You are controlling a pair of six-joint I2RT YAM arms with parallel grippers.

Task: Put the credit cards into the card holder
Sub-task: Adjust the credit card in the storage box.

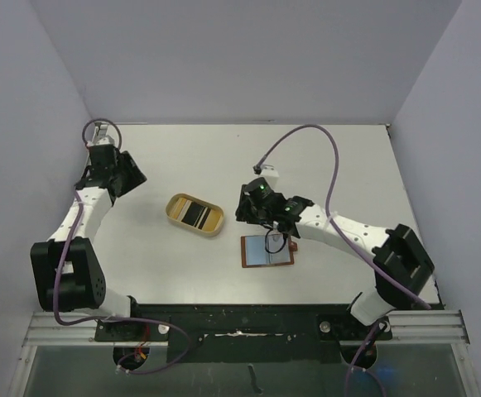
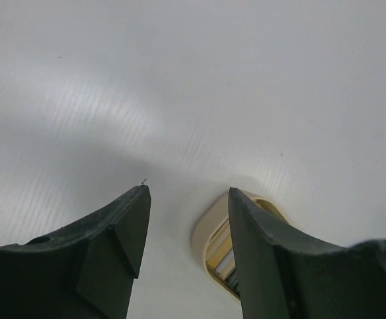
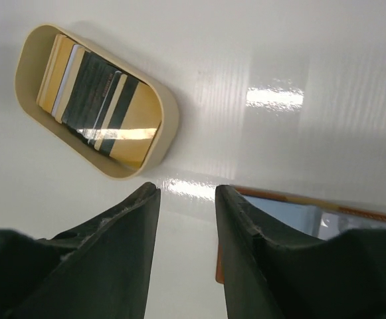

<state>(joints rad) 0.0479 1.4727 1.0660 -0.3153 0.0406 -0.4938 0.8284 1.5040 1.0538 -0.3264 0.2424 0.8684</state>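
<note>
The credit cards (image 1: 193, 213), dark and tan, lie stacked in a tan oblong tray (image 1: 174, 207); they also show in the right wrist view (image 3: 93, 93). The brown card holder (image 1: 245, 252) lies open right of the tray, with a pale blue card (image 1: 266, 250) on it. In the right wrist view its brown edge (image 3: 273, 194) and the blue card (image 3: 286, 213) show behind my right finger. My right gripper (image 1: 246, 212) (image 3: 186, 189) is open and empty, between tray and holder. My left gripper (image 1: 134, 179) (image 2: 186, 193) is open and empty, left of the tray.
The tray's rim (image 2: 202, 229) shows between my left fingers. Purple cables loop over both arms. Grey walls close in the white table on three sides. A black rail runs along the near edge.
</note>
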